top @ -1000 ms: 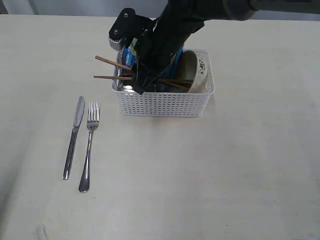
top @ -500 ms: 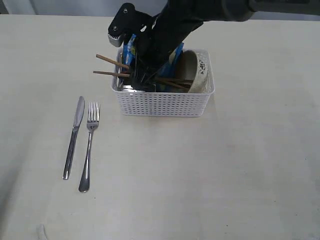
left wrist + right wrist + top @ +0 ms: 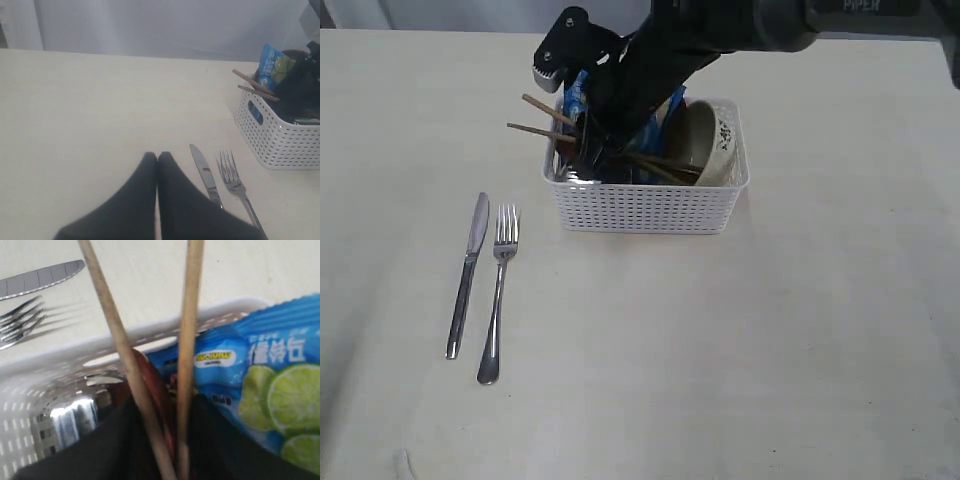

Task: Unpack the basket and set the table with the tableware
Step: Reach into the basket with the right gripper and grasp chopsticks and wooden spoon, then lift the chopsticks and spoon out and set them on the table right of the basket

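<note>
Located basket (image 3: 645,210) at upper centre of the exterior frame, standing on table (image 3: 770,350). Logged knife (image 3: 468,270) and fork (image 3: 498,290) at left of frame: flat on the table, side by side without touching, knife further left, handles toward the bottom edge, well apart from the basket.

Counted inside the basket:
- bowl (image 3: 710,140), tilted on edge against the right-hand end wall
- chopsticks (image 3: 540,132), slanted, with tips poking out over the left rim toward the upper left of frame
- blue chip bag (image 3: 577,98), upright at the back left
- steel mug (image 3: 75,415), low in the left corner
- reddish wooden spoon (image 3: 155,380), just behind the chopsticks, seen only in the right wrist view

Could not make out the small plate.

Traced right claw (image 3: 162,450) reaching from the top of the exterior frame down into the left half of the basket. Checked the right wrist view: one dark finger (image 3: 100,450) on each side of the two chopsticks, partly closed, each seeming to lie against a stick. Cannot tell whether the pair is pinched tight or only bracketed.

Checked left claw (image 3: 157,154) in the left wrist view: fingertips pressed together, nothing between them, high over bare table, with the knife and fork just to the right in that frame. Not found in the exterior frame.
</note>
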